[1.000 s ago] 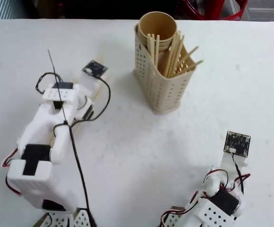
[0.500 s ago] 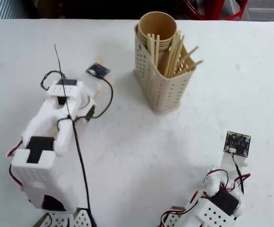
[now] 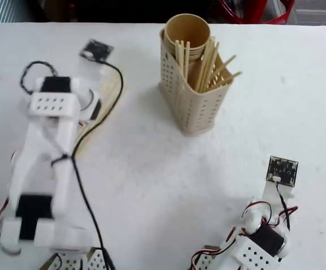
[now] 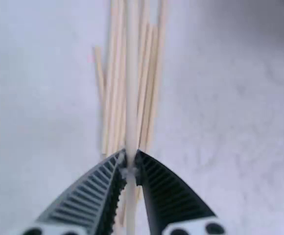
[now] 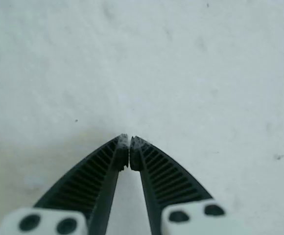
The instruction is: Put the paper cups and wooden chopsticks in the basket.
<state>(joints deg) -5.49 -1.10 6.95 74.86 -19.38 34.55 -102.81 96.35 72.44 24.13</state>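
the step in hand is picking up more sticks. the paper cups (image 3: 186, 31) already stand stacked in the far end of the basket (image 3: 194, 109), and a bunch of sticks (image 3: 211, 64) leans inside it next to them. the basket stands upright near the far middle of the white table (image 3: 152, 185).

a pile of wooden chopsticks (image 4: 113, 98) is left lying flat on the table, well apart from the basket, under the tip of the left arm (image 3: 48, 140). the left gripper (image 4: 131, 164) is pinched tight on a single chopstick (image 4: 132, 83) from the middle of that pile. i cannot tell if this stick is off the table yet.

the right gripper (image 5: 129, 142) is squeezed closed with nothing in it, low over bare table on the near side, well away from the basket.

next, i think the left arm must lift the stick clear of the others, carry it over the basket, tip it so one end points down, and let go. the grip is thin, so the stick could twist or slip.

compared with a second ago, the left arm has swung away from the basket and stretched out straighter, and the pile now peeks out beside it. the right arm, the basket and the things in it have stayed put.
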